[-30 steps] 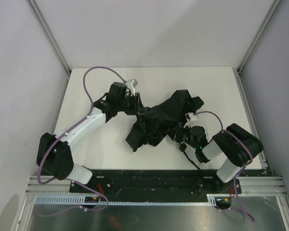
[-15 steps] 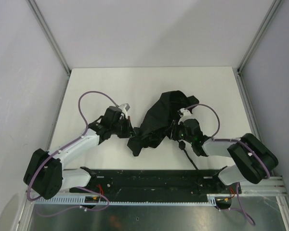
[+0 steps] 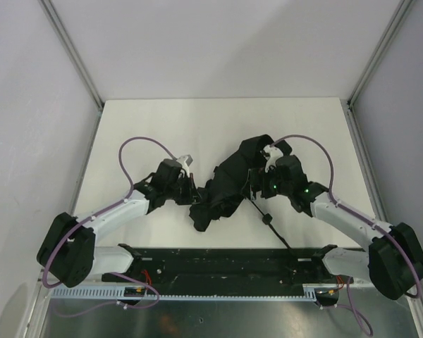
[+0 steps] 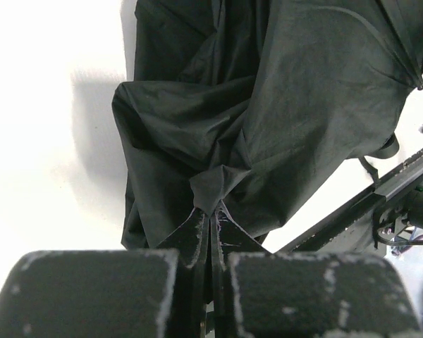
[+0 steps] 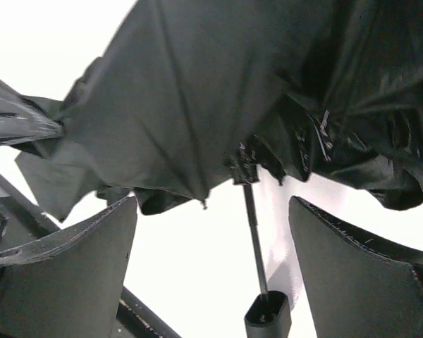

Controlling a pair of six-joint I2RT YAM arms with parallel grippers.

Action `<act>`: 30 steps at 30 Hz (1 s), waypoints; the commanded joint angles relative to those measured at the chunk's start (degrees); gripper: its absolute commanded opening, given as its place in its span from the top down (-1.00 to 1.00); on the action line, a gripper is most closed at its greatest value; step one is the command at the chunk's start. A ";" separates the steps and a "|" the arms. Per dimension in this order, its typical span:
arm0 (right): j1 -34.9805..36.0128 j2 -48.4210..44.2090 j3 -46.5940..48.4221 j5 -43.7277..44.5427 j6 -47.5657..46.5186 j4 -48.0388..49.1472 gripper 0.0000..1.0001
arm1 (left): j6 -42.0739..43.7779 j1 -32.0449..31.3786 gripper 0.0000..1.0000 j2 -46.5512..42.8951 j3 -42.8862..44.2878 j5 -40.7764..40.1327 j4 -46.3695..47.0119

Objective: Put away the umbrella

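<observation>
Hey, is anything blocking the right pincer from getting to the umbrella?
Nothing visible does. The right pincer stands open, and the umbrella lies directly ahead, its thin shaft showing between the open fingers above the white table.

The crumpled fabric umbrella [image 3: 229,189] is plain matte black against the flat white tabletop [image 3: 148,127]. The left arm [image 3: 116,210] and right arm [image 3: 345,220] are white with black joints, trailing thin purple cables [image 3: 144,139].
</observation>
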 commanded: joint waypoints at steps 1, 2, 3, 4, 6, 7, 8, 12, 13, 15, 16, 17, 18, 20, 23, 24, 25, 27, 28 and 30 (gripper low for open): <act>1.39 -1.26 7.58 -3.70 -4.36 -12.10 -0.86 | -0.88 -1.15 1.00 0.41 0.41 0.13 2.88; 1.87 -0.62 9.12 -3.78 -5.11 -13.77 -0.87 | -0.91 -1.17 1.00 0.41 0.35 0.11 2.98; 2.29 0.10 10.37 -3.95 -6.15 -15.13 -0.89 | -0.88 -1.23 1.00 0.41 0.40 0.19 3.04; 2.63 1.03 11.57 -3.64 -7.33 -16.25 -0.92 | -0.91 -1.21 1.00 0.46 0.38 0.23 3.06; 2.91 3.57 13.79 -3.21 -10.85 -18.40 -0.96 | -0.98 -1.31 1.00 0.34 0.37 0.34 3.15; 2.89 5.40 15.26 -2.96 -12.53 -19.55 -0.97 | -1.05 -1.38 1.00 0.29 0.37 0.35 3.20; 2.84 7.50 16.78 -3.10 -14.12 -20.79 -0.97 | -1.13 -1.46 1.00 0.31 0.41 0.44 3.28; 3.76 15.26 21.95 -4.66 -17.47 -23.17 -0.99 | -1.12 -1.81 1.00 0.69 0.82 0.57 3.34; 4.42 16.69 22.50 -4.26 -17.65 -22.77 -0.99 | -1.12 -1.86 1.00 0.77 0.94 0.55 3.34; 5.77 19.48 23.60 -3.23 -18.92 -22.17 -0.99 | -1.07 -2.00 1.00 0.99 1.10 0.67 3.35; 6.22 20.83 23.94 -2.97 -19.12 -21.44 -0.99 | -1.05 -2.03 1.00 1.01 1.17 0.73 3.35; 6.66 22.03 24.20 -2.62 -19.13 -20.59 -0.99 | -1.04 -2.01 1.00 1.02 1.21 0.76 3.35; 7.01 23.15 24.42 -2.45 -19.09 -19.72 -0.99 | -1.03 -2.04 1.00 1.11 1.23 0.86 3.31; 8.15 25.12 24.95 -1.20 -19.57 -18.39 -0.99 | -0.96 -2.13 1.00 1.25 1.44 0.88 3.34; 10.60 28.72 26.48 4.59 -20.33 -18.02 -0.99 | -1.17 -2.16 1.00 1.53 1.50 0.71 3.30; 11.31 30.10 27.05 7.62 -20.35 -18.09 -0.99 | -1.32 -2.16 1.00 1.72 1.55 0.58 3.33; 11.93 31.41 27.64 11.77 -20.10 -18.30 -0.99 | -1.39 -2.20 1.00 1.90 1.61 0.38 3.34; 12.99 33.60 28.29 19.23 -18.90 -17.75 -0.99 | -1.54 -2.24 1.00 2.34 1.56 -0.01 3.43; 13.34 34.48 28.39 22.10 -18.05 -17.16 -0.99 | -1.72 -2.24 1.00 2.57 1.53 -0.18 3.44; 13.98 35.64 28.43 25.40 -16.50 -15.67 -0.99 | -2.15 -2.25 1.00 2.80 1.16 -0.62 3.63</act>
